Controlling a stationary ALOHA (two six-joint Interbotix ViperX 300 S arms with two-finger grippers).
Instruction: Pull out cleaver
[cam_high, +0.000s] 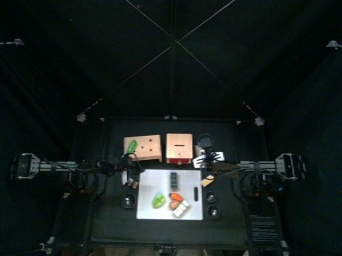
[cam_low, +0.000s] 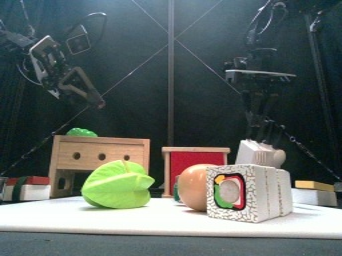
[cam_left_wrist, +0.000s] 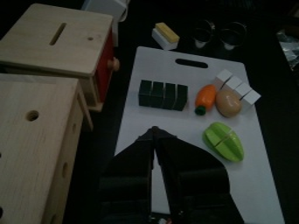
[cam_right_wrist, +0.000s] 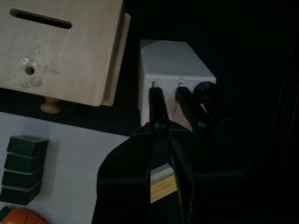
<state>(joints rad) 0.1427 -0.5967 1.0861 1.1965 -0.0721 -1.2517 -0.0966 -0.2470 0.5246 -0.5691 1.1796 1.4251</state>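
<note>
Black desk (cam_high: 114, 205): carries everything and sits small in the middle of the curtained pen.
Wooden blocks: two tan ones stand side by side behind the board. One has round holes (cam_left_wrist: 35, 122); the other has a slot on top and a red side (cam_left_wrist: 59, 44).
White board (cam_left_wrist: 152, 70): lies flat in front of the blocks with toy food on it, its handle hole at one end.
White holder (cam_right_wrist: 176, 61): stands off the board's end, just beside the slotted block, with several slim handles sticking out of one face.
Food on the board: a row of black pieces (cam_left_wrist: 162, 94), a carrot (cam_left_wrist: 205, 98), a green leaf (cam_low: 118, 185) and a cut roll (cam_low: 247, 193). A pale yellow slab (cam_left_wrist: 163, 35) lies at the board's corner.
Cleaver: its broad blade shows in no view. Only the handles in the white holder are visible, and I cannot tell which belongs to it.
Right tool (cam_right_wrist: 158, 131): tips are partly open right at the free ends of those handles. I cannot tell whether a handle is pinched between them.
Left tool (cam_left_wrist: 152, 136): tips are partly open with nothing between them. It hangs high over the left part of the board.
</note>
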